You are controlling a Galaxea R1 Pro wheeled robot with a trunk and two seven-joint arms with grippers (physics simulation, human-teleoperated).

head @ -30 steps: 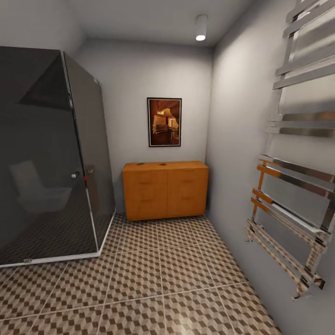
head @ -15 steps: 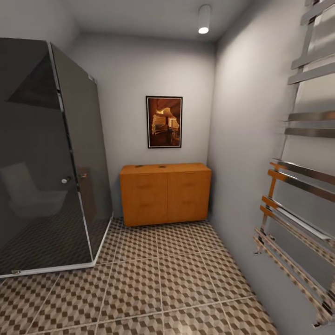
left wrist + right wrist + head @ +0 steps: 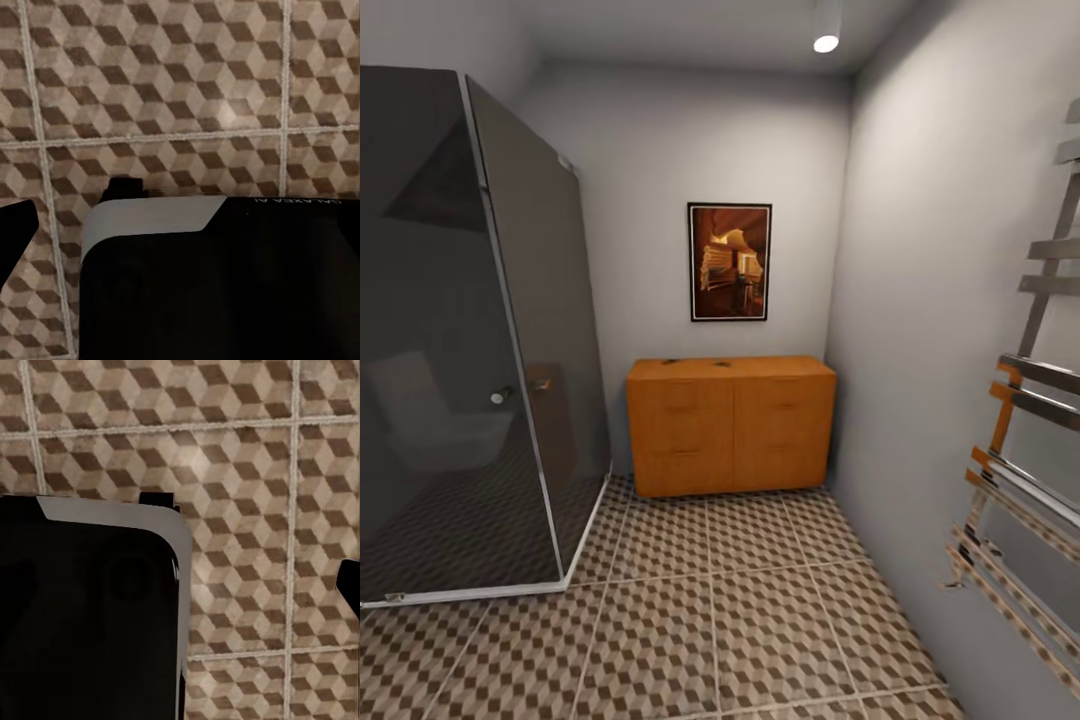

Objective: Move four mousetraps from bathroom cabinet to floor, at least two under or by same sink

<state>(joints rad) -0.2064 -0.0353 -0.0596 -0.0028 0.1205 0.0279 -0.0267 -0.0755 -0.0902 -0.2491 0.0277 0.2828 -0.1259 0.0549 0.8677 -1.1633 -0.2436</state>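
The orange-brown wooden cabinet (image 3: 730,425) stands against the far wall in the head view, its drawer fronts shut. On its top lie two tiny dark specks, one mousetrap (image 3: 670,362) toward the left and another mousetrap (image 3: 722,364) near the middle; they are too small to make out in detail. The cube-patterned bathroom floor (image 3: 740,610) stretches from me to the cabinet. The same floor tiles (image 3: 180,82) appear in the left wrist view beyond my black base (image 3: 217,285), and floor tiles (image 3: 247,457) show past the base (image 3: 82,615) in the right wrist view. The sink is out of view.
A dark glass shower enclosure (image 3: 460,340) takes up the left side, its corner reaching close to the cabinet. A chrome towel rail (image 3: 1025,470) juts from the right wall. A framed picture (image 3: 729,262) hangs above the cabinet.
The whole head view has shifted: the camera has moved closer, so the cabinet looks a little larger and most of the towel rail has slid off the right edge.
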